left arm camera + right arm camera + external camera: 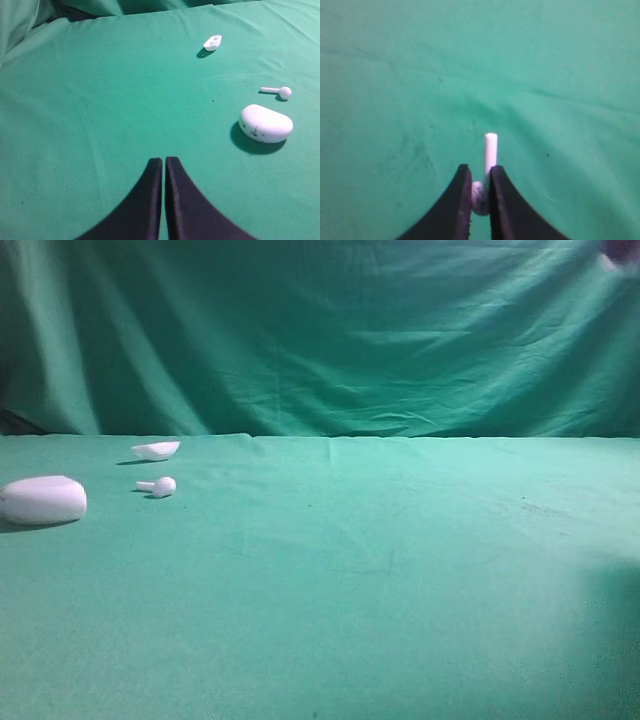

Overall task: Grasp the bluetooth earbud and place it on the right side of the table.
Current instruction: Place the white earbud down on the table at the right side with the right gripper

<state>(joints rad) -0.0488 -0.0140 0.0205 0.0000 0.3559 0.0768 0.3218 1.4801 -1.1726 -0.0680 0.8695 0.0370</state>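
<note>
Right gripper (480, 187) clamping bluetooth earbud (490, 150), above table (560, 60)

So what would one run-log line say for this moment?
right claw: shut on bluetooth earbud | left claw: shut, empty | case, other earbud: on table

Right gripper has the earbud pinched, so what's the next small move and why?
Probably lower the right gripper toward the table before opening. Its fingers are shut on the bluetooth earbud, stem sticking out ahead, with bare green cloth beyond it; how high it hangs is hard to judge, so descend slowly.
</note>
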